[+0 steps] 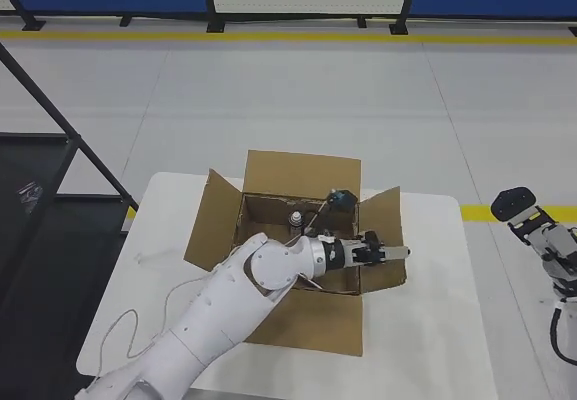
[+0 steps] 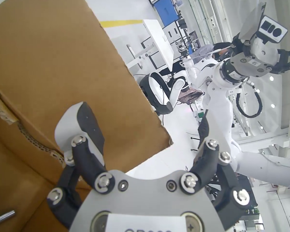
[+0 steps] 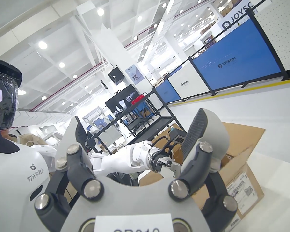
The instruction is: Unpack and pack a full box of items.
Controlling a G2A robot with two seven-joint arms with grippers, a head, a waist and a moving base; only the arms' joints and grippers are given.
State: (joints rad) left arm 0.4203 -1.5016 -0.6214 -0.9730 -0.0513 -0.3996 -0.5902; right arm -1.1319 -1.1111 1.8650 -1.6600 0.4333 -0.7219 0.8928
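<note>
The box [image 1: 308,325] is matt brown corrugated cardboard with rough, torn edges; the table [image 1: 428,320] has a smooth white top.

Overhead looks down, all views share box [image 1: 303,172]

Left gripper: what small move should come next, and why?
Probably draw the left gripper back from the right flap and lower it toward the upright item. Its fingers are open and empty at the flap, while items stand inside the open box, so unpacking seems unfinished.

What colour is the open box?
Plain brown corrugated cardboard box; top view shows it best.
</note>
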